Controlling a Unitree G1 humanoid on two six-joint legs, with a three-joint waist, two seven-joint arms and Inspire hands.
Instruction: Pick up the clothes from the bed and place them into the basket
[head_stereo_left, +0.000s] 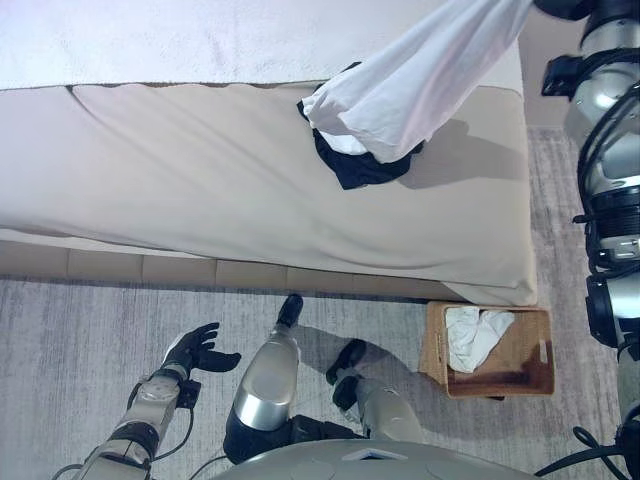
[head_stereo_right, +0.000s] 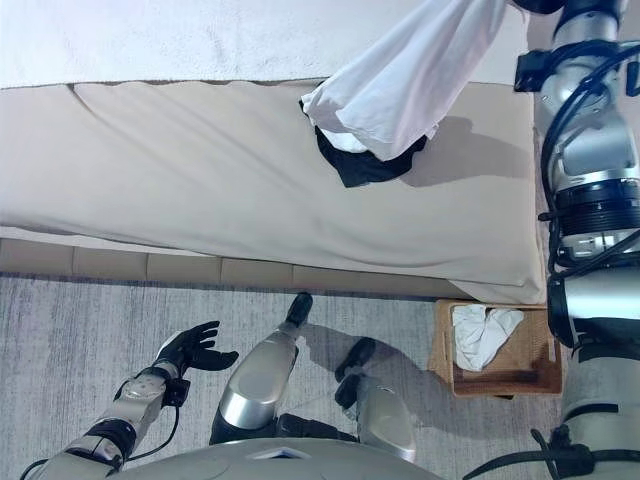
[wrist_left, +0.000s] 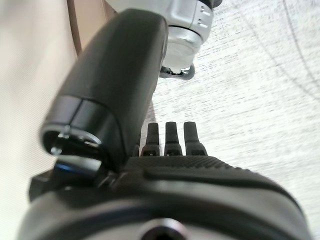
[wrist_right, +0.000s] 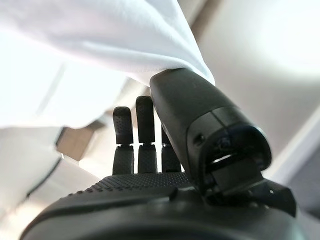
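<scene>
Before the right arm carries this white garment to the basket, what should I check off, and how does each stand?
1. Right hand grips white garment: ok, cloth lies pinched at its thumb.
2. Garment clear of the bed: cannot tell; its low end hangs over the black garment.
3. Basket reachable on the floor: ok.
4. Basket has room: ok, one white cloth inside.
5. Left hand out of the way: ok, open, low.
</scene>
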